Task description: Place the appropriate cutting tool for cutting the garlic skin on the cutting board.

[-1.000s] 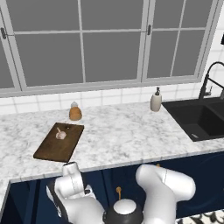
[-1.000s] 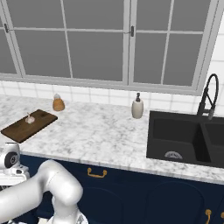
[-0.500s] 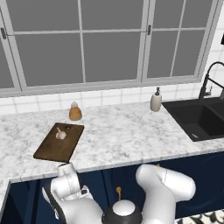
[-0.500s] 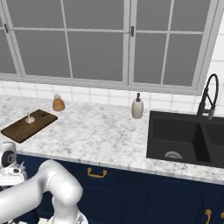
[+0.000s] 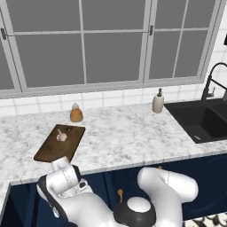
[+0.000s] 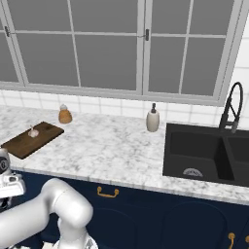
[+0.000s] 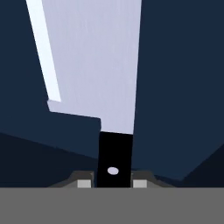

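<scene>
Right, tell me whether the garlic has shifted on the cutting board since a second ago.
No. The garlic sits at the same far end of the cutting board, toward the jar, as before.

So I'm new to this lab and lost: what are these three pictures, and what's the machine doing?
It is a simulated kitchen with a white robot arm on a driving base. Two pictures come from cameras on the base, behind the arm to its left and right, looking over the marble counter. The third comes from a camera on the hand, looking along the gripper.

On the counter lie a dark wooden cutting board with a small garlic bulb on it, an orange-brown jar behind it, a soap dispenser and a black sink with a faucet.

In the hand view the jaws are closed on the black handle of a kitchen knife, its broad silver blade pointing away, in front of dark blue cabinets.
</scene>
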